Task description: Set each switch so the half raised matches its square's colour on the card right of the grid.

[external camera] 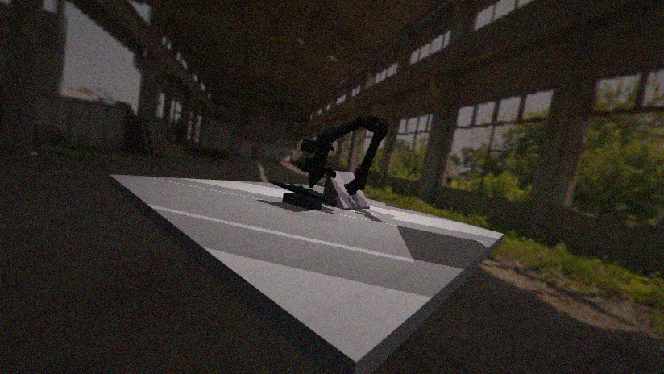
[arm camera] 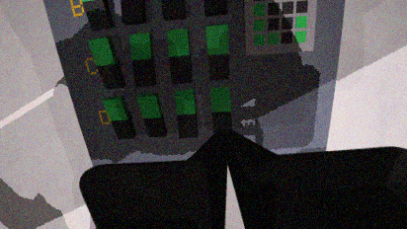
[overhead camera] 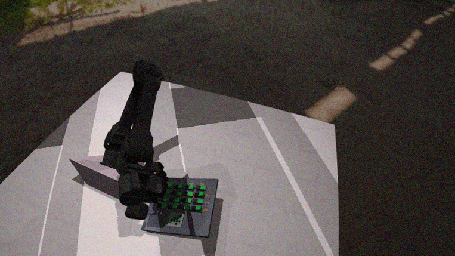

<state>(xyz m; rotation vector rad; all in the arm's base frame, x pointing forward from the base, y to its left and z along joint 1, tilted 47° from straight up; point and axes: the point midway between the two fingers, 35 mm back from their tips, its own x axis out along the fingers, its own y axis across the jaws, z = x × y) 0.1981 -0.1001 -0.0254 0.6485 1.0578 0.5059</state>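
The switch panel (overhead camera: 200, 224) (external camera: 301, 201) (arm camera: 296, 133) carries a grid of green and dark rocker switches. In the wrist view, rows C and D show whole; row B is cut off at the top. Which halves are raised is hard to tell in the shade. The card (overhead camera: 175, 220) (arm camera: 272, 49) is partly cut off; its nearest row reads green, green, dark, green, and the row beyond it green, dark, dark, green. My gripper (external camera: 313, 185) (arm camera: 224, 136) is shut and empty, its tips at the near, dark half of row D's rightmost switch (arm camera: 220, 101). Contact cannot be told.
A pale wedge-shaped block (overhead camera: 97, 174) (external camera: 342, 190) stands beside the panel, near the arm's base. The table (overhead camera: 246, 208) (external camera: 325, 278) carries hard-edged shadows and bright stripes. The arm hides part of the grid in the top view.
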